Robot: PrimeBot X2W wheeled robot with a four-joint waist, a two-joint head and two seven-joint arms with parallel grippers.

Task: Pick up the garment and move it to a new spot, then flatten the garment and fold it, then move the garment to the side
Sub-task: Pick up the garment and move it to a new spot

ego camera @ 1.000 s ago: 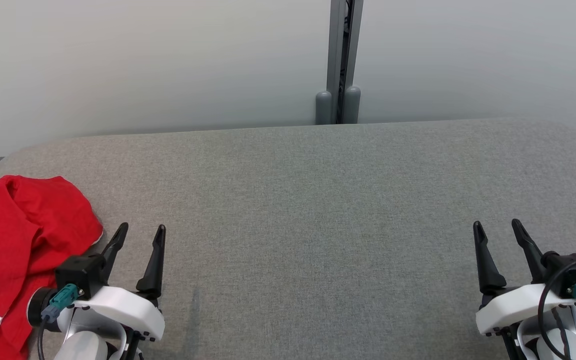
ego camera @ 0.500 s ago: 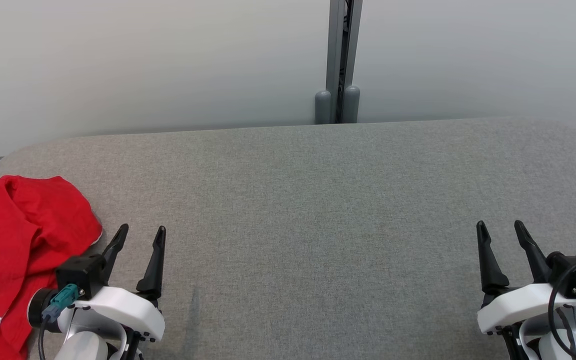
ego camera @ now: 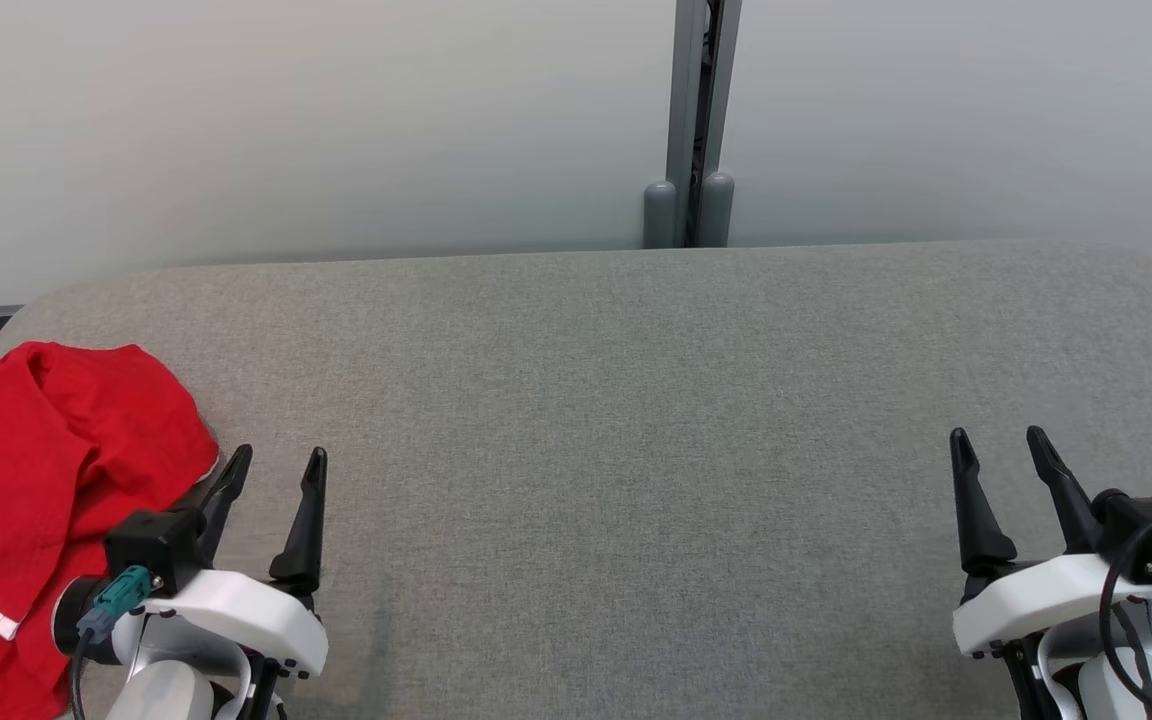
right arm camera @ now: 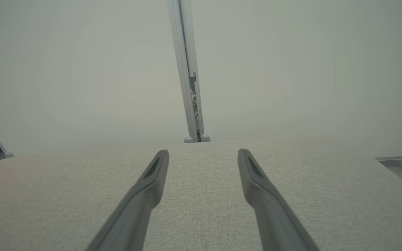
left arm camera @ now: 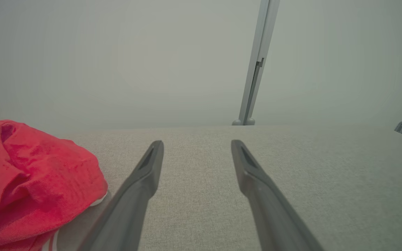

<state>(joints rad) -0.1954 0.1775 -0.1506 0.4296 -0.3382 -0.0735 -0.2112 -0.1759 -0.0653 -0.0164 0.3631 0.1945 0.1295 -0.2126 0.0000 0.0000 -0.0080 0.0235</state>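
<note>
Now the left gripper (ego camera: 278, 455) sits at the lower left of the head view, fingers pointing up the frame, spread wide and empty, just beside the crumpled red garment (ego camera: 46, 450) at the grey table's (ego camera: 616, 400) left edge. At the lower right, the right gripper (ego camera: 995, 434) mirrors it, wide and empty.

**White shells, black fingers, teal plugs**

We see the left pincer (ego camera: 278, 455) and the right pincer (ego camera: 995, 433) built alike. Each has two long, slim black fingers (ego camera: 306, 520) that taper to pointed tips and rise from a glossy white shell (ego camera: 236, 615) with rounded edges. We make out small dark screws (ego camera: 281, 672) along the left shell's lower rim. Each wrist carries a boxy black block (ego camera: 148, 540) with a teal plug (ego camera: 121, 598) beside it. On the right wrist, we see a thin black cable (ego camera: 1106, 580) curving in a wide loop. In the wrist views we see a shallow slot near each fingertip.
</note>
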